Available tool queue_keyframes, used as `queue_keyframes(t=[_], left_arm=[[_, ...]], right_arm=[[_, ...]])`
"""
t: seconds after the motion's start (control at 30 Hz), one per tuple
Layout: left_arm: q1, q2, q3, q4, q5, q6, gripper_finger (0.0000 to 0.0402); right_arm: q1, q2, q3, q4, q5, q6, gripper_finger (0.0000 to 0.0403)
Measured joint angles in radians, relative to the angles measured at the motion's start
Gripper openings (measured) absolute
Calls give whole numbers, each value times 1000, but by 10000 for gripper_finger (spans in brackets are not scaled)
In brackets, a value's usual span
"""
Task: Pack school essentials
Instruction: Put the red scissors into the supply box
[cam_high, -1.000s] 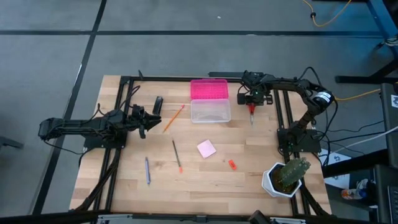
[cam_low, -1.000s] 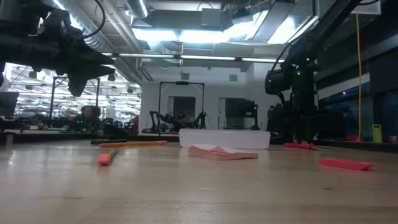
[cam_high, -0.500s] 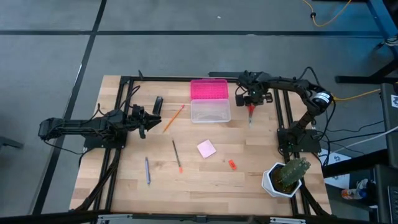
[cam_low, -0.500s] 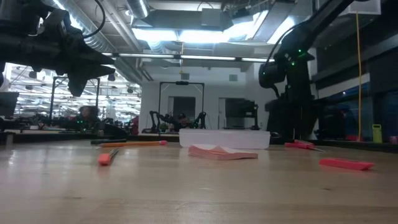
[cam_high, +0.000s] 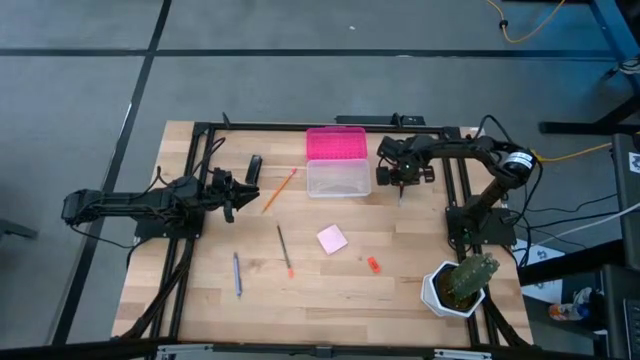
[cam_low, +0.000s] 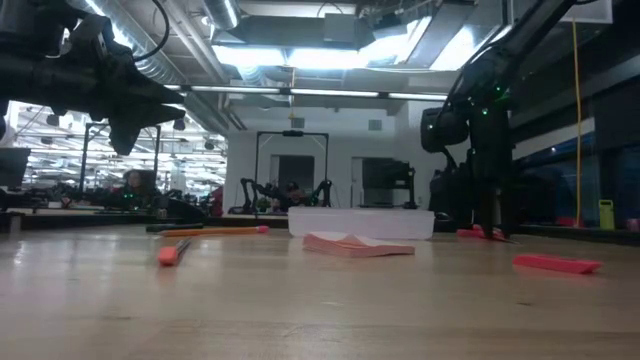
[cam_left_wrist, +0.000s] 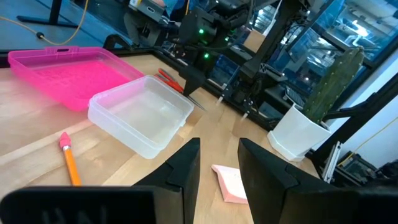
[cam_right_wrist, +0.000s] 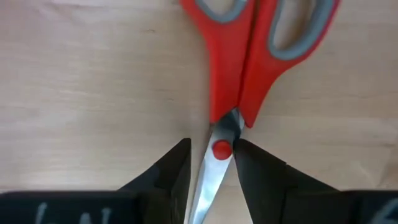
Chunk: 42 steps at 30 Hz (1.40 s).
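Right wrist view: scissors pivot between jaws.

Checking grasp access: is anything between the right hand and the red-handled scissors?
Nothing visible. The right hand sits directly over the red-handled scissors, fingers either side of the blades near the pivot, with only bare wooden table around. The clear plastic box lies beside them, apart.

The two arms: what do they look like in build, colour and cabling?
Both arms are black, slim and jointed. The left gripper has two flat, matte dark fingers. The right arm carries exposed black cables, a white band near one joint, and green indicator lights by its wrist.
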Motion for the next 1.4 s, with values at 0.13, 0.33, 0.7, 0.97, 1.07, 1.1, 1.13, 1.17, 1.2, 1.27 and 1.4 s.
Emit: queue_keyframes(t=[0.13, 0.33, 0.7, 0.97, 1.07, 1.1, 1.13, 1.17, 1.2, 1.27, 1.4], left_arm=[[0, 0, 0, 0, 0, 0, 103], [0, 0, 0, 0, 0, 0, 103], [0, 0, 0, 0, 0, 0, 103], [0, 0, 0, 0, 0, 0, 103], [0, 0, 0, 0, 0, 0, 103], [0, 0, 0, 0, 0, 0, 103], [0, 0, 0, 0, 0, 0, 103], [0, 0, 0, 0, 0, 0, 103], [0, 0, 0, 0, 0, 0, 103], [0, 0, 0, 0, 0, -1, 103], [0, 0, 0, 0, 0, -2, 103]], right_arm=[[9, 0, -16, 20, 9, -2, 129], [9, 0, -23, 40, 28, -6, 129], [8, 1, -23, 48, 31, 0, 83], [24, 3, -15, 40, 48, -28, 52], [23, 9, 20, 5, 47, -55, 52], [23, 12, 33, -10, 48, -65, 52], [23, 13, 45, -25, 61, -80, 52], [21, 13, 58, -38, 71, -86, 53], [20, 13, 71, -43, 72, -90, 53], [20, 12, 92, -48, 72, -107, 51], [22, 12, 133, -63, 49, -112, 43]])
